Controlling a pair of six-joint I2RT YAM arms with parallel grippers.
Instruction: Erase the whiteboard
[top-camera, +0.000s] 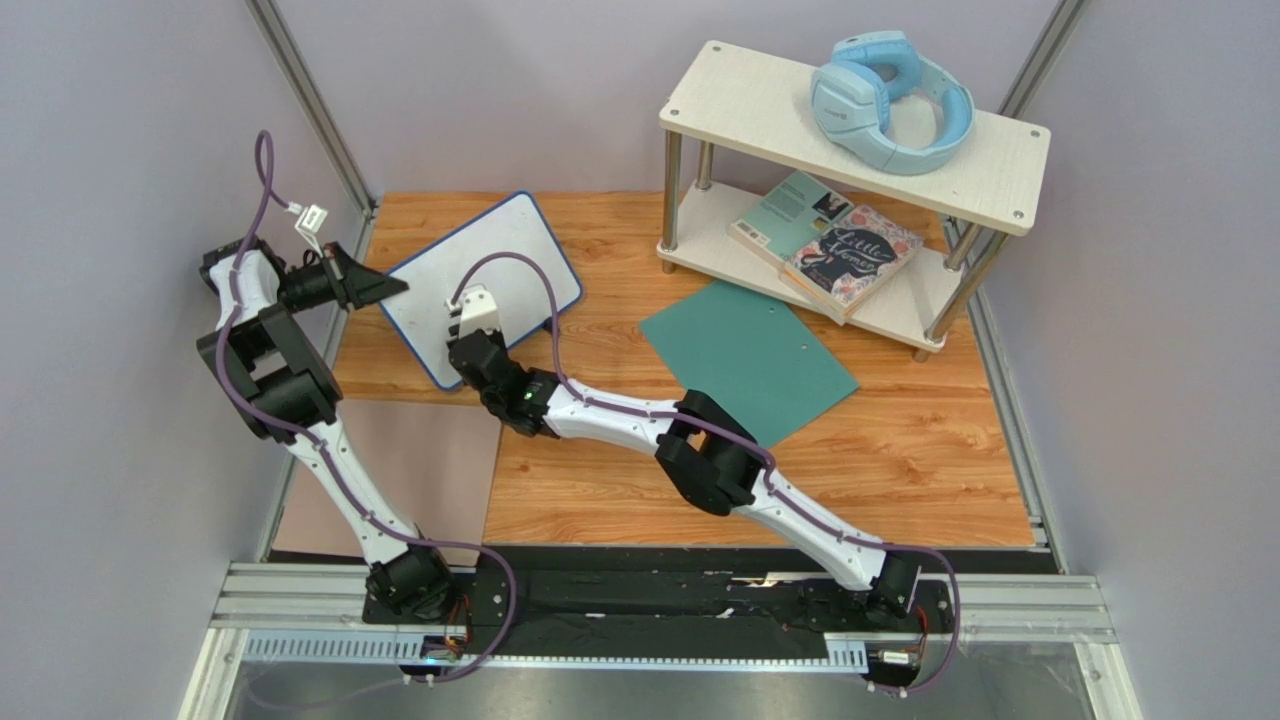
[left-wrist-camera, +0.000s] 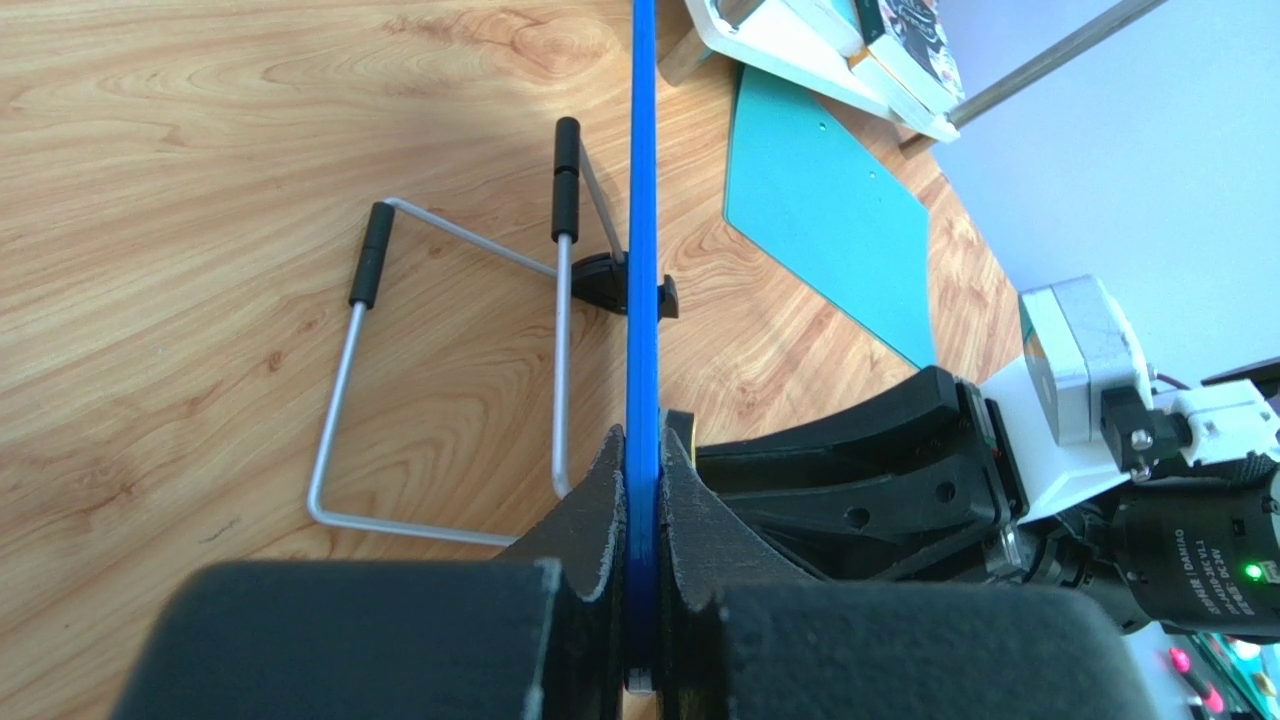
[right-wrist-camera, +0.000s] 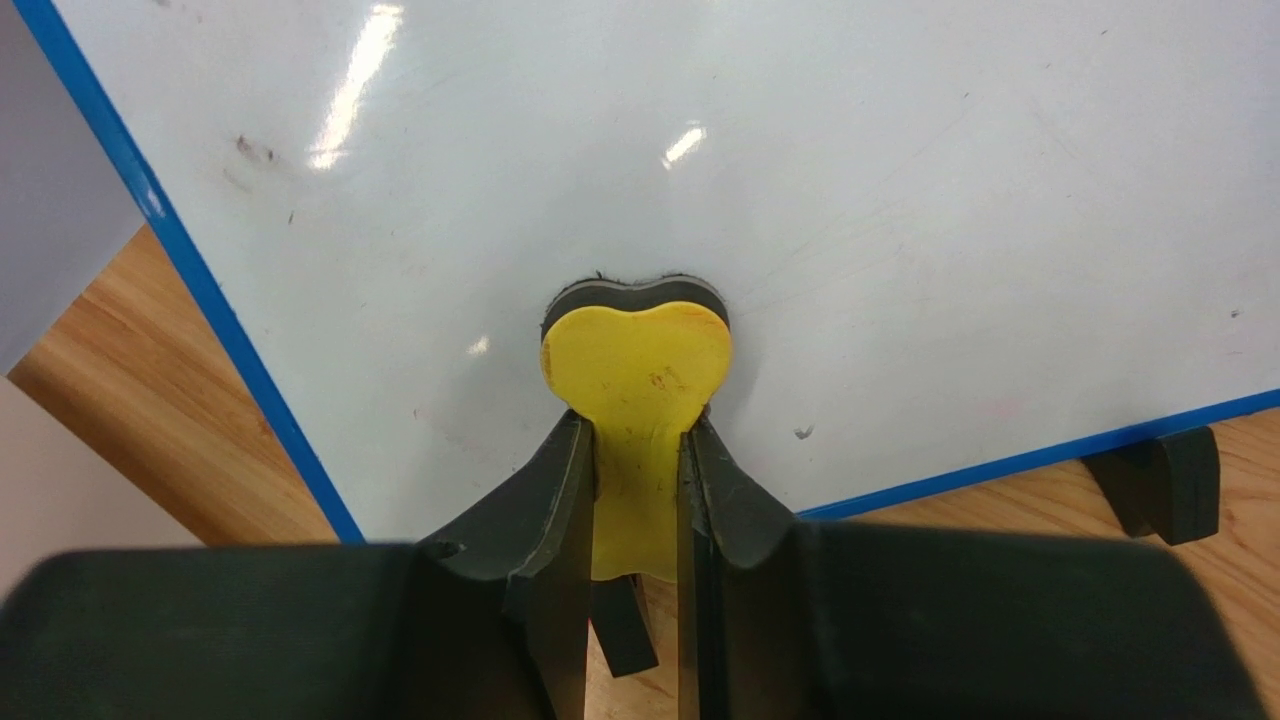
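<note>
While my right gripper (right-wrist-camera: 634, 450) is closed on the stem of a yellow heart-shaped eraser (right-wrist-camera: 637, 360), the eraser's dark felt face lies against the whiteboard (right-wrist-camera: 902, 195), low on its surface and near the bottom rim. My left gripper (left-wrist-camera: 643, 465) is pinched narrow on the board's blue rim (left-wrist-camera: 643, 225), one pad touching each face, so the panel is braced at its left edge. From above, the board sits at the far left of the wooden table (top-camera: 902, 450), tilted back on a wire stand (left-wrist-camera: 561, 360) with black-capped ends. To its right a teal sheet (top-camera: 747, 360) lies flat, and further right stands a two-tier shelf (top-camera: 721, 90) with blue headphones (top-camera: 891, 98) on top and books (top-camera: 827, 240) beneath.

I judge this to be the wiping step, well along. The surface shows no handwriting, only a few faint dark specks. Some sit near the side rim at the left of my right wrist view, and one sits just right of the eraser. The next move calls for sliding the eraser over those specks with steady pressure on the board, while my left grip resists the push so the stand does not fold or skid.
</note>
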